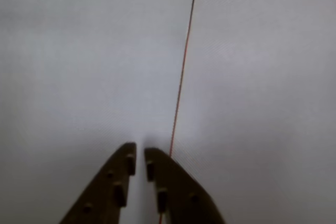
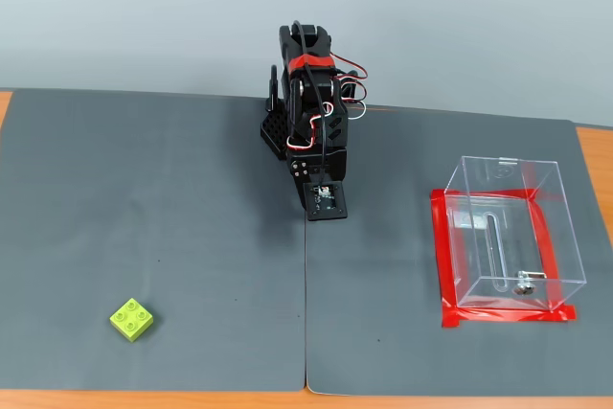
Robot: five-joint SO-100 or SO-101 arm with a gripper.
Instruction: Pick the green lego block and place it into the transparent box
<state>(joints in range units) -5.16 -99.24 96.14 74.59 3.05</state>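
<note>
One arm (image 2: 308, 112) folded at mat's far edge, gripper (image 1: 140, 156) pointing down, fingers nearly pressed together, nothing between. Green lego block (image 2: 131, 320) lying front left in fixed view, well apart from transparent box (image 2: 510, 237) at right. Fingertips hidden in fixed view; wrist view blurred, fingers cut off below.
</note>
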